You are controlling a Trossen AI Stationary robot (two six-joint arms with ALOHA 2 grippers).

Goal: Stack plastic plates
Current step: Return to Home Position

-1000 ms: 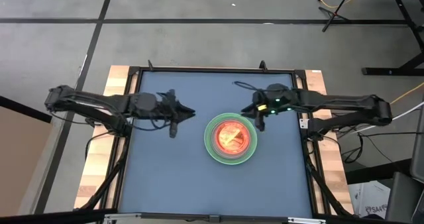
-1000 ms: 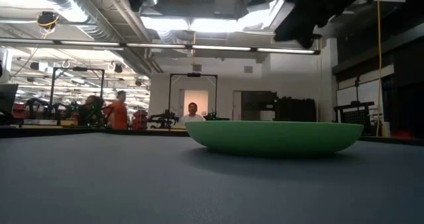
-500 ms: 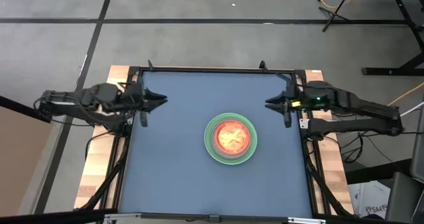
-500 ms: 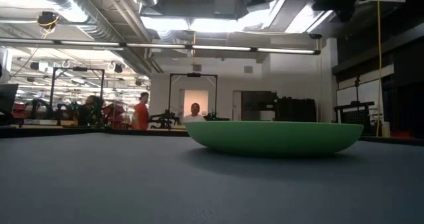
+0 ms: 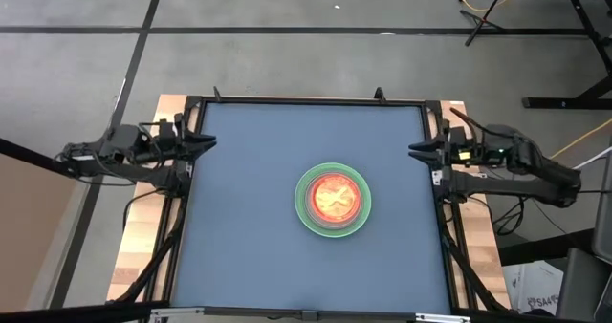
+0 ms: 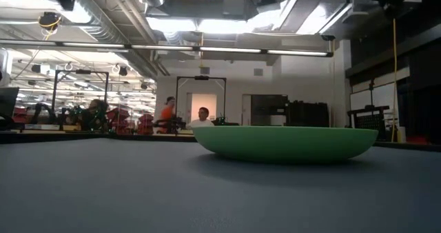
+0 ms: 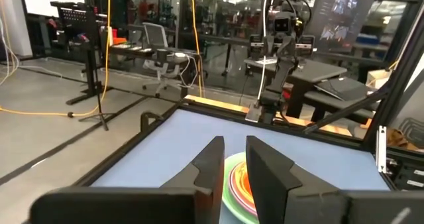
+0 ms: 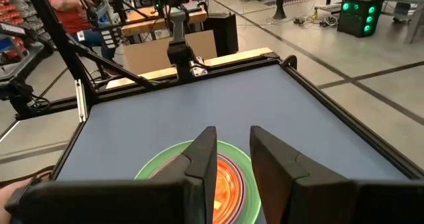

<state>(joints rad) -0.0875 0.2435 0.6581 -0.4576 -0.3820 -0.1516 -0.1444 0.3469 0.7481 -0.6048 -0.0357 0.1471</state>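
plates (image 5: 332, 200) all in one stack in the middle of the table (image 5: 249, 256), green plate (image 6: 286, 143) at the bottom, orange on top; left gripper (image 5: 207, 143) at the left table edge, right gripper (image 5: 417, 152) at the right edge, both empty, fingers (image 7: 211, 163) slightly apart; people (image 6: 167, 112) in the room behind
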